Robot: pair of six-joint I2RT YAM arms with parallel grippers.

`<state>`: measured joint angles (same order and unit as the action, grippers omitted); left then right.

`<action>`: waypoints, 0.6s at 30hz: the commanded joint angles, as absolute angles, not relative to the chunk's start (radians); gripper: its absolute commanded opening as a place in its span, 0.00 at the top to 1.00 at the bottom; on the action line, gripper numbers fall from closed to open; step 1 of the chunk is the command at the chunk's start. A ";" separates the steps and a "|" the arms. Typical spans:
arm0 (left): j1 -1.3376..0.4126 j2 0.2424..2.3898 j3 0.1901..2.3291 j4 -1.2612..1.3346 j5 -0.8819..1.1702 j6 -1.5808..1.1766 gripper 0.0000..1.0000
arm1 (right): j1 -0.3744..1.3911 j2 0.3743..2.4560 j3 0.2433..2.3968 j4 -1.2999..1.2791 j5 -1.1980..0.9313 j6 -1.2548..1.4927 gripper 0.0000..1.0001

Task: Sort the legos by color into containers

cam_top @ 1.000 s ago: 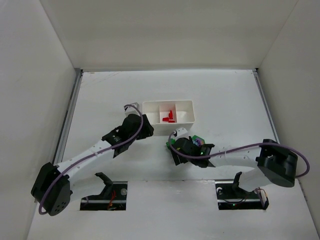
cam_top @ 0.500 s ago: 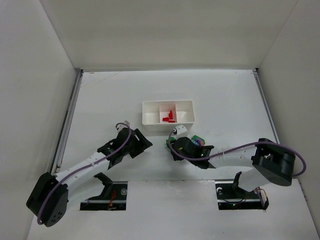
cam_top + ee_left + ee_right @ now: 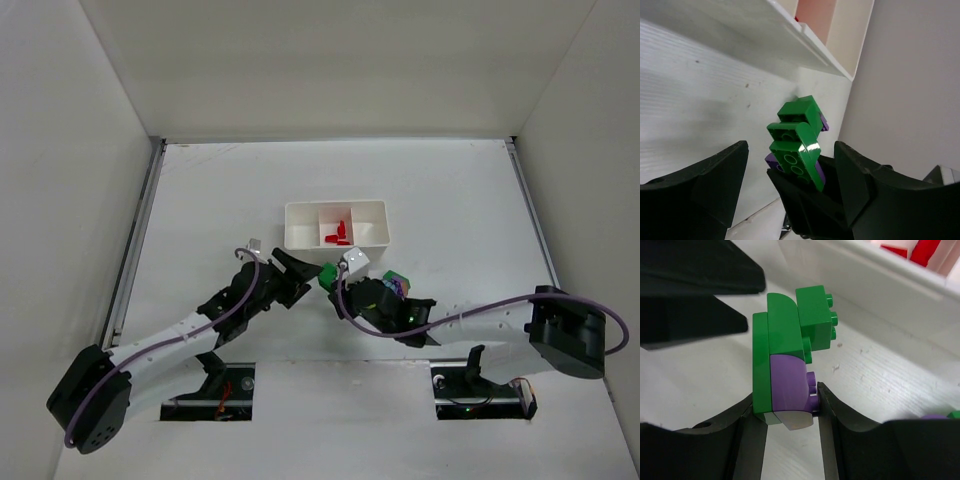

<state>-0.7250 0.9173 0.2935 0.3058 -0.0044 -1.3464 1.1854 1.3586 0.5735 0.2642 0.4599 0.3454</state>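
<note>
From above, only red legos (image 3: pixel 338 234) lay sorted, in the middle compartment of the tray (image 3: pixel 300 243). The left wrist view showed the left pincer (image 3: pixel 792 170) open before a green-and-purple clump (image 3: pixel 797 132) near the tray. The right wrist view showed the right pincer (image 3: pixel 785 412) clamped on it, unsorted.

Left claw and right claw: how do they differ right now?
The right claw is shut on the green-purple brick clump; the left claw is open, holding nothing. The right claw pinches the clump's purple end; the left claw nears its green end without touching. Both hover near the tray.
</note>
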 commanded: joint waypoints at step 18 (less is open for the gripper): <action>-0.766 0.959 0.229 0.633 -0.110 -1.470 0.39 | 1.246 1.388 0.655 0.422 0.469 0.313 0.64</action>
<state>-0.7528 0.9432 0.2390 0.5232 -0.0853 -1.4448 1.2327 1.3773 0.6144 0.3309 0.4820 0.2905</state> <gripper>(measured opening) 0.609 0.452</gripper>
